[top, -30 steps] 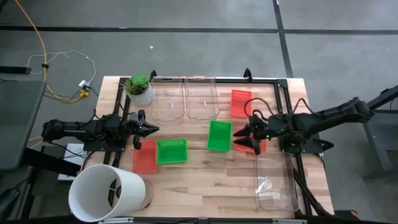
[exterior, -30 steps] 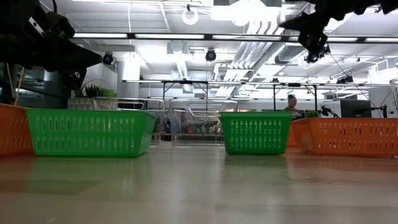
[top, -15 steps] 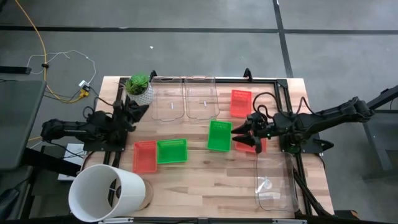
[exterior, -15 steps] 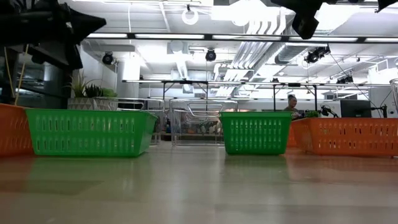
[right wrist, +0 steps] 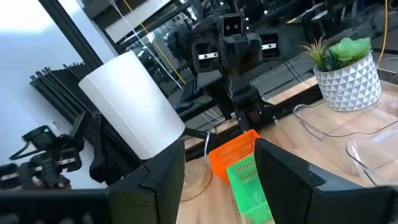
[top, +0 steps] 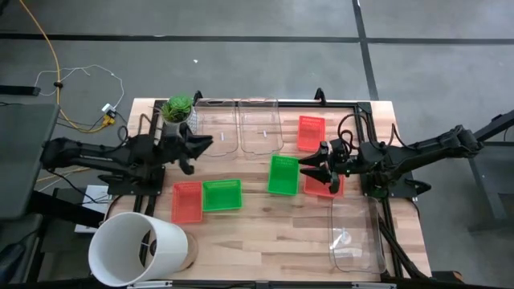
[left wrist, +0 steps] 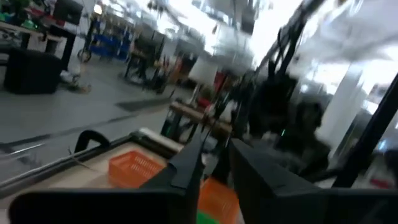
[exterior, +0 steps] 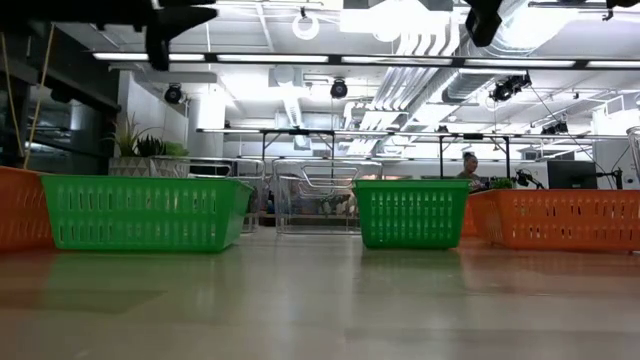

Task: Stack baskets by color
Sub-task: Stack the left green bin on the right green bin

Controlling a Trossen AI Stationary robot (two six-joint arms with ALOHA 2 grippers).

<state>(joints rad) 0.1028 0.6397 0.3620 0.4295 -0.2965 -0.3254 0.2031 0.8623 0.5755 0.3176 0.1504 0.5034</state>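
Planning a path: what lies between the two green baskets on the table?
Only bare wooden table between the left green basket and the right green basket, in high and low views.

- High view is evenly lit from overhead, no harsh shadows; the wooden table (top: 265,233) looks bright and the clear plastic trays (top: 238,127) catch only faint glare.
- Low view: ceiling strip lights (exterior: 300,62) blow out a bit, and the tabletop up close is soft, with smeared reflections under the green basket (exterior: 145,212).
- Left wrist view is heavily motion-blurred, the background streaked; a big blown-out white patch sits behind the dark fingers (left wrist: 186,163).
- Right wrist view is sharper, though the white bucket (right wrist: 134,106) and the bright area behind it are near overexposed.
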